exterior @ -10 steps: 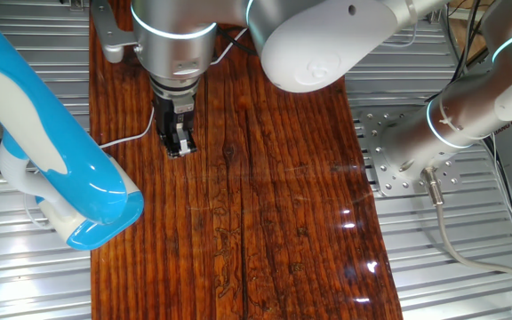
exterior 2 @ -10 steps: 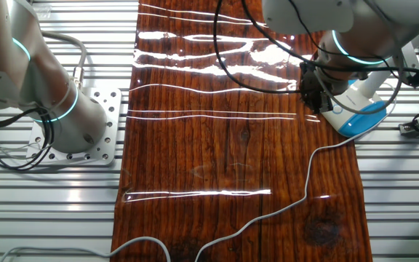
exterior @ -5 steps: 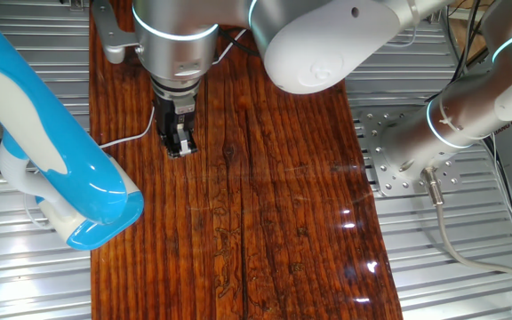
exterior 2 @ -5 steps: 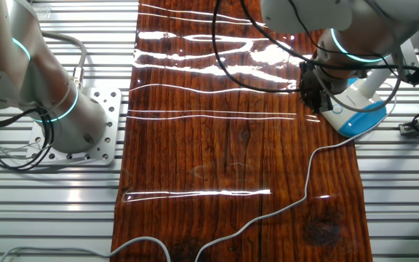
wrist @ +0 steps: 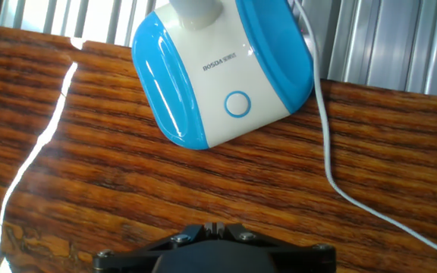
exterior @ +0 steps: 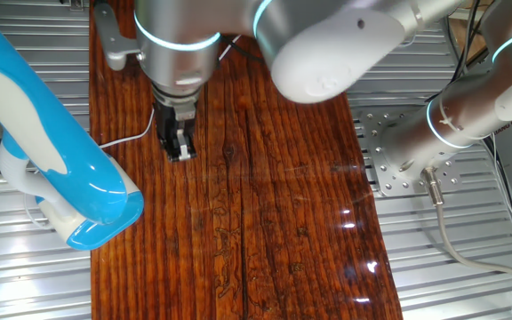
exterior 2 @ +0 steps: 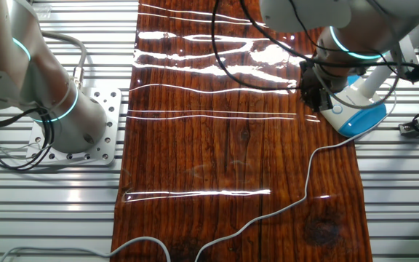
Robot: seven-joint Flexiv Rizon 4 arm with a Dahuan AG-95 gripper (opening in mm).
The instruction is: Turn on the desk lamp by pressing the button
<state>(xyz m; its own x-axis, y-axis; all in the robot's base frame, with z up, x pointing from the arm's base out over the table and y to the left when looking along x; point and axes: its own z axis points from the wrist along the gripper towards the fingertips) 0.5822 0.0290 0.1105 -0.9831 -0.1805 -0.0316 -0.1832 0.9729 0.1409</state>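
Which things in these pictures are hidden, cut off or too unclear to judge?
- Gripper: whether the jaws are open is unclear; the hand view shows only its dark body at the bottom edge.
- Desk lamp: the hand view's top edge cuts off its neck; in the other fixed view the arm hides most of the base.
- Button: seen clearly only in the hand view.
- Cord: runs off the bottom edge; its plug is not visible.

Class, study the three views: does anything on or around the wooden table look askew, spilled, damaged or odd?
Nothing spilled or damaged. One oddity: the desk lamp base overhangs the wooden table edge onto the metal slats.
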